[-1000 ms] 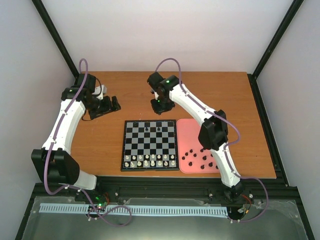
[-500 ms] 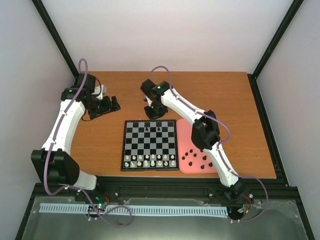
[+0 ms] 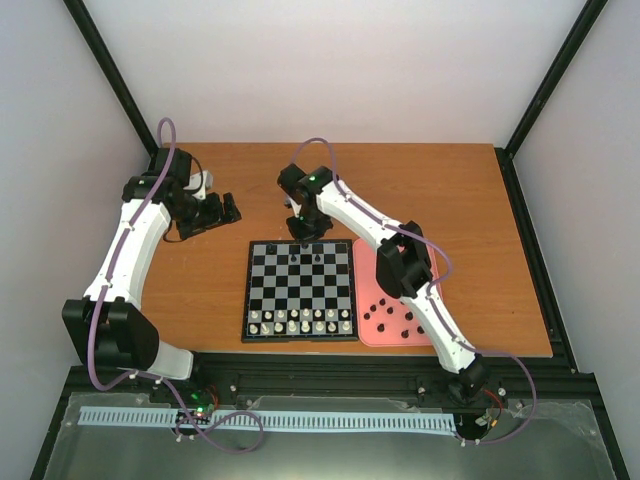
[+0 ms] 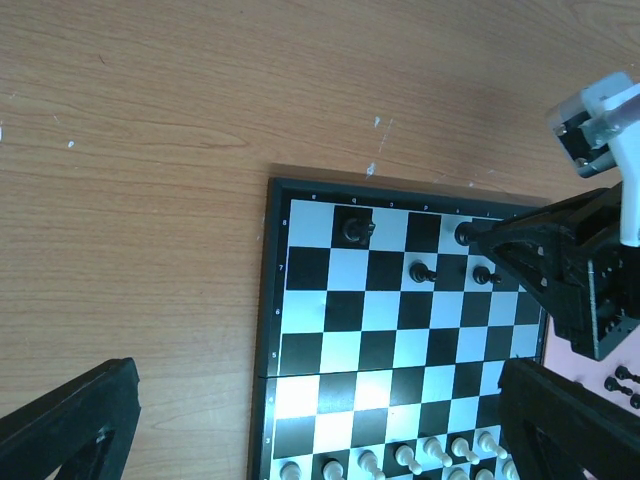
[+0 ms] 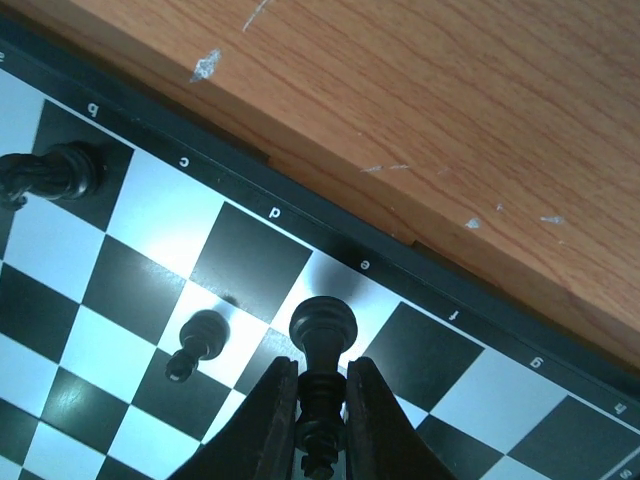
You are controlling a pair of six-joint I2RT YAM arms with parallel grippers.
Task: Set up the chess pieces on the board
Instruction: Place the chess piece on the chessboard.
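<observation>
The board (image 3: 300,285) lies at the middle of the table. My right gripper (image 3: 303,232) hangs over its far edge, shut on a tall black chess piece (image 5: 322,335) held base-first just over the pale back-row square by the letter e (image 5: 365,264). A black pawn (image 5: 195,345) stands one row in, and a black knight (image 5: 50,172) stands on the b square. In the left wrist view the board (image 4: 330,320) carries three standing black pieces, such as the one at the back row (image 4: 355,228). My left gripper (image 3: 215,212) is open and empty over bare table left of the board.
A pink tray (image 3: 372,255) lies right of the board, with several loose black pieces (image 3: 395,315) at its near end. White pieces (image 3: 300,320) fill the board's two near rows. The right arm's forearm crosses above the tray.
My right gripper has moved left along the board's far edge and come down over the back row, with the black piece in it. The left arm has not moved.
</observation>
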